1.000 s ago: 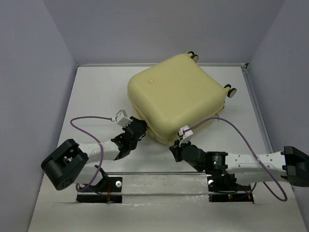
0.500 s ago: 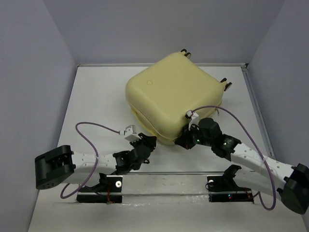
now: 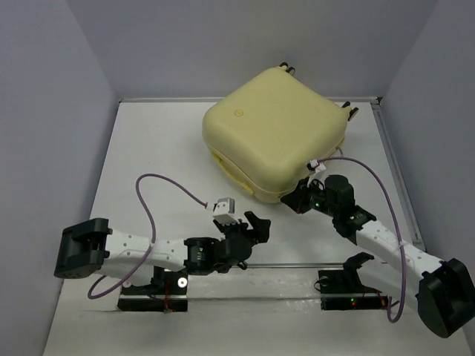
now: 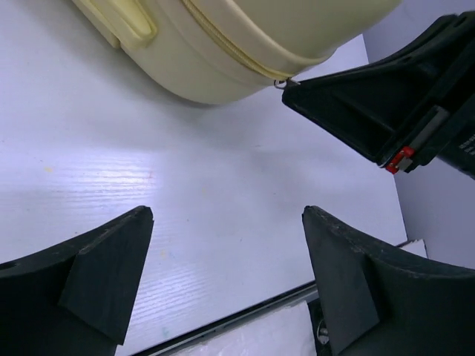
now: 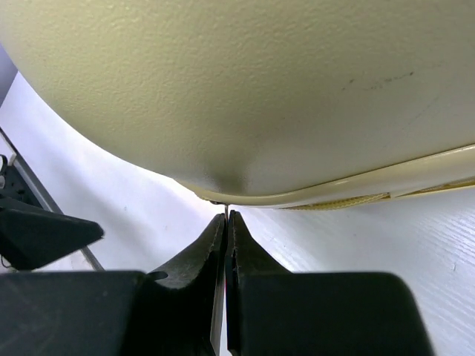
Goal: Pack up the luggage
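Note:
The luggage (image 3: 274, 130), a pale yellow hard-shell suitcase, lies shut and flat at the back of the table, its wheels (image 3: 286, 70) toward the far wall. My right gripper (image 3: 298, 199) is at its near corner, shut on the thin metal zipper pull (image 5: 225, 211) that hangs from the seam of the luggage (image 5: 245, 89). My left gripper (image 3: 256, 222) hovers low over the table in front of the suitcase, open with nothing between its fingers. In the left wrist view the left gripper (image 4: 226, 215) faces the luggage (image 4: 245, 37) and the right gripper (image 4: 371, 111) at the pull.
White table (image 3: 156, 148) with grey walls at left, back and right. A metal rail (image 3: 252, 267) runs along the near edge between the arm bases. Purple cables (image 3: 167, 182) loop over each arm. A moulded handle (image 4: 130, 18) sits on the suitcase's side.
My left gripper has opened and slid right along the front edge. My right gripper has moved up to the suitcase's near corner, still shut. The suitcase has turned and shifted back and right.

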Robot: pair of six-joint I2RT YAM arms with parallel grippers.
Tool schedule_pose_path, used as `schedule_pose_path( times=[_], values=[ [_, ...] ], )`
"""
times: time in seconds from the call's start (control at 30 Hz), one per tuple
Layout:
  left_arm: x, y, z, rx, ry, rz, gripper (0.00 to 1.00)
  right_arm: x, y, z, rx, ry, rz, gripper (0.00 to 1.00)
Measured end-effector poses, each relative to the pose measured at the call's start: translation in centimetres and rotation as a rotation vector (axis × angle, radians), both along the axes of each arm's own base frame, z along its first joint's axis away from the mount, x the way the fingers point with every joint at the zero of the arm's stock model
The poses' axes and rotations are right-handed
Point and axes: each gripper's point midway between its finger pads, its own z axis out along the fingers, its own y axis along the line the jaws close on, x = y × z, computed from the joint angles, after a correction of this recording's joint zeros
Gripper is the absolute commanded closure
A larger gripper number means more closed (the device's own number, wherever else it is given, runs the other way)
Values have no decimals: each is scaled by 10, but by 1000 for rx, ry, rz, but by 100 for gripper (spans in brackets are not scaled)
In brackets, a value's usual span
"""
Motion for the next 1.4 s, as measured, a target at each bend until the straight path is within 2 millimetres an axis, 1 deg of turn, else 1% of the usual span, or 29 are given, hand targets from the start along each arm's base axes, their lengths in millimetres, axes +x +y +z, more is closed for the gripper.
schedule_pose_path(
  times=[0.03, 0.13, 0.17, 0.2, 0.23, 0.3, 0.33, 0.43, 0.5, 0.63, 0.7, 0.77, 0.83, 0.9, 0.97, 1.13, 1.2, 1.3, 1.4],
  values=[
    [0, 3, 4, 0, -4, 1, 5, 0, 0, 0, 4, -2, -4, 93],
    [-1, 13, 25, -15, -23, -15, 15, -1, -2, -1, 23, 0, -22, 93],
    [-2, 18, 36, -22, -36, -30, 17, -1, -2, -2, 30, -1, -27, 93],
    [-2, 19, 40, -22, -44, -39, 19, -1, -2, -2, 35, 2, -30, 93],
    [-3, 21, 45, -17, -54, -53, 27, -1, -2, -2, 41, 4, -35, 93],
    [-4, 22, 51, 6, -59, -86, 32, -1, -2, -3, 51, 7, -41, 93],
    [-4, 20, 53, 17, -57, -105, 37, -2, -2, -3, 57, 8, -43, 93],
    [2, 13, 53, 49, -38, -162, 41, -4, -4, -2, 70, 4, -55, 93],
    [14, 10, 47, 84, -21, -172, 42, -7, -7, 0, 78, -7, -64, 93],
    [37, -4, 32, 177, 6, -203, 44, -10, -9, -1, 89, -7, -72, 93],
    [43, -11, 31, 197, 10, -227, 44, -12, -10, -2, 96, -4, -74, 93],
    [51, -16, 34, 199, 6, -243, 45, -14, -11, -1, 106, -10, -76, 93],
    [63, -24, 41, 193, -4, -252, 45, -18, -12, 0, 114, -15, -75, 93],
    [77, -36, 51, 184, -25, -257, 45, -21, -12, 1, 122, -10, -75, 93],
    [88, -44, 55, 193, -35, -264, 46, -24, -13, 2, 124, -13, -77, 93],
    [92, -59, 35, 276, -5, -335, 48, -26, -18, -1, 105, -23, -117, 93],
    [93, -62, 35, 285, 1, -357, 48, -26, -18, -2, 97, -33, -138, 93],
    [94, -63, 34, 295, 20, -378, 50, -28, -12, -7, 60, -55, -175, 93],
    [95, -63, 34, 309, 40, -390, 50, -31, -1, -12, 22, -78, -204, 93]
  ],
)
